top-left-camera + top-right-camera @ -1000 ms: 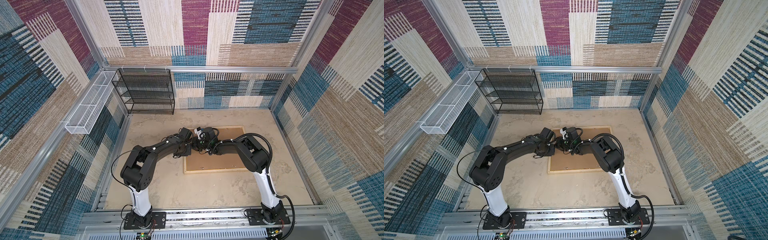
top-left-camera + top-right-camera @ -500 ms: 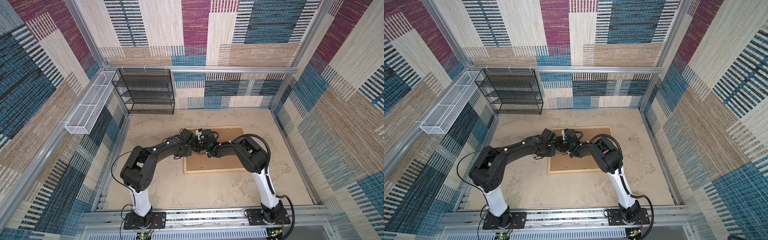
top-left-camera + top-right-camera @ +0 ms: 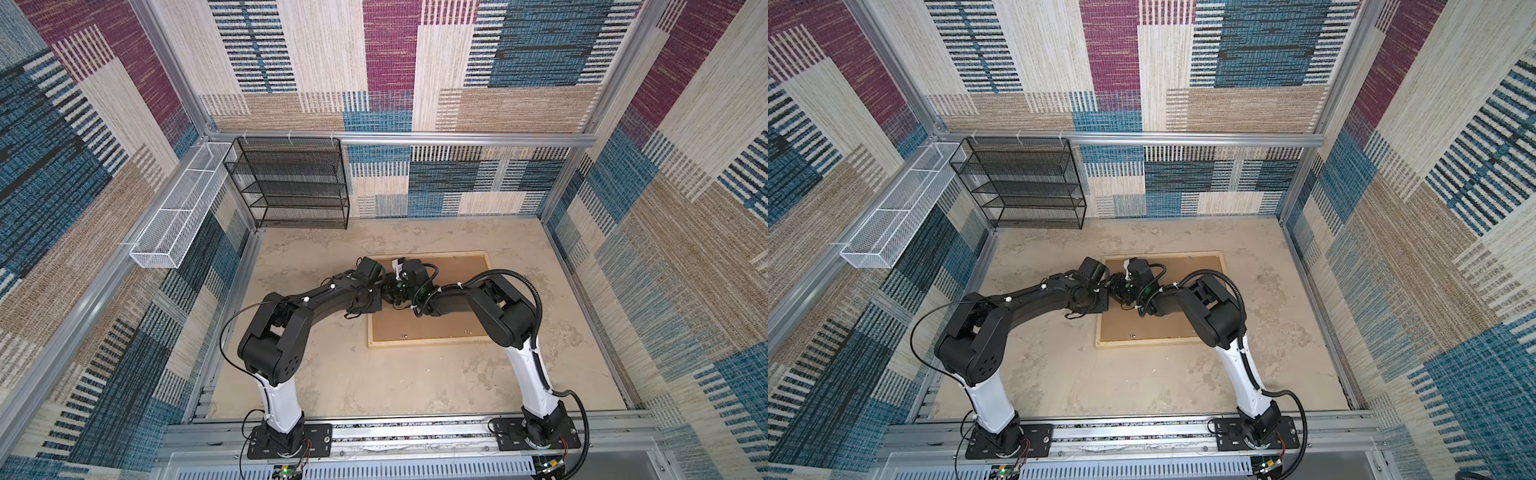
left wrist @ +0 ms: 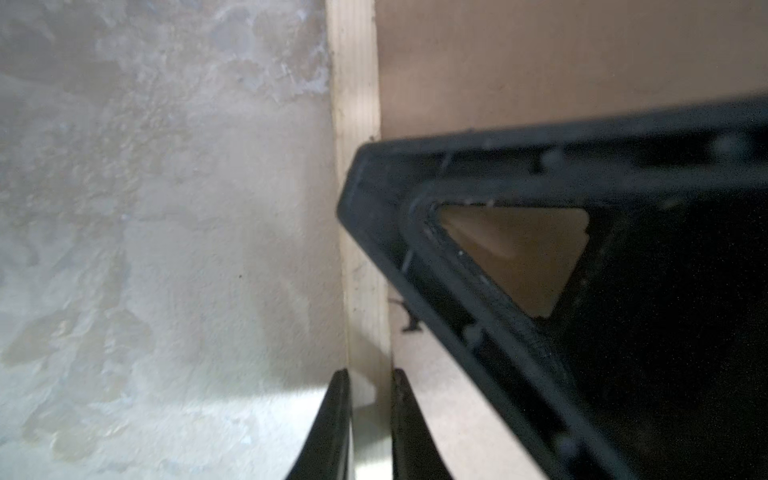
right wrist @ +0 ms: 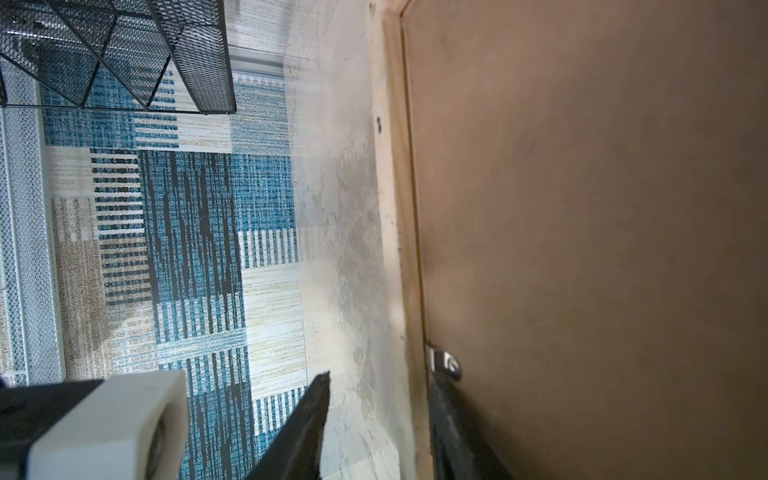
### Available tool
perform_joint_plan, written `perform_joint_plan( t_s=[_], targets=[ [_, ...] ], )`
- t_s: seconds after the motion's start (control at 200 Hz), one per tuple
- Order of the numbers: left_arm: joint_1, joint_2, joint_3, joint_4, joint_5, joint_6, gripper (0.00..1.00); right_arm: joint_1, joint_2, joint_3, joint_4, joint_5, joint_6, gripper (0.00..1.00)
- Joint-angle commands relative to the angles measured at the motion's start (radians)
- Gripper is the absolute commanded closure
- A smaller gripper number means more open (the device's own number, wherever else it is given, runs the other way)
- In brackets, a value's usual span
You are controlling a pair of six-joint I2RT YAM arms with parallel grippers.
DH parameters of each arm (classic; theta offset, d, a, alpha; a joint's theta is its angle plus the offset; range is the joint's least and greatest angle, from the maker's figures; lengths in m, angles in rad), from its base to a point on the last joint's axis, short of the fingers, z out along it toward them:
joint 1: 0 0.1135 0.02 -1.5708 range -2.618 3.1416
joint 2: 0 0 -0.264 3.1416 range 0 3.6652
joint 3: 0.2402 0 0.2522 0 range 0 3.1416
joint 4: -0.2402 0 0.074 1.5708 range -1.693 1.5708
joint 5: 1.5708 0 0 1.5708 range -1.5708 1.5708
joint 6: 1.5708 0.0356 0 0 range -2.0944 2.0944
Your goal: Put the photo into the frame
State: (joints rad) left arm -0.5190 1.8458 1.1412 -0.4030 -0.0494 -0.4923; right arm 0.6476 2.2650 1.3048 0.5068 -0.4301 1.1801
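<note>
Worktop (image 3: 374, 386) carries frame (image 3: 415, 344) face-down, brown backing board (image 3: 436, 326) seated inside, likely so back can be worked. Left pincer (image 4: 370, 374) clenched across frame's left rail, probably steadying it. Right pincer (image 5: 378, 376) released, straddling same rail, one finger by metal tab (image 5: 444, 363) on board. No photo in view; whether under board, cannot tell.

Black arms (image 3: 316, 303), white lower links (image 3: 280, 401), black cables (image 3: 539, 309)
</note>
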Motion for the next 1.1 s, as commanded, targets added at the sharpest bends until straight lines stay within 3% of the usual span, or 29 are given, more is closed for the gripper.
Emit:
perform_joint_plan(
  t_s=[0.0,0.1,0.205,0.366,0.486,0.651,1.097],
  targets=[
    [-0.003,0.021,-0.019,-0.026,0.119,0.028,0.94,0.000,0.016,0.005,-0.104,0.036,-0.019,0.58],
    [0.000,0.017,-0.012,-0.041,0.093,0.019,0.93,-0.005,-0.031,-0.046,-0.059,0.014,-0.066,0.58],
    [0.013,0.007,-0.002,-0.048,0.073,0.015,0.90,-0.018,-0.076,-0.024,-0.086,-0.062,-0.200,0.58],
    [0.024,-0.011,0.015,-0.055,0.058,0.027,0.87,-0.026,-0.140,0.093,-0.354,-0.045,-0.461,0.57],
    [0.026,-0.007,0.021,-0.054,0.059,0.037,0.88,-0.045,-0.088,0.220,-0.494,-0.062,-0.576,0.58],
    [0.028,0.009,0.015,-0.035,0.068,0.041,0.89,-0.059,0.052,0.387,-0.627,-0.198,-0.655,0.59],
    [0.028,0.001,0.006,-0.026,0.079,0.050,0.89,-0.059,0.095,0.347,-0.578,-0.308,-0.645,0.59]
  ],
)
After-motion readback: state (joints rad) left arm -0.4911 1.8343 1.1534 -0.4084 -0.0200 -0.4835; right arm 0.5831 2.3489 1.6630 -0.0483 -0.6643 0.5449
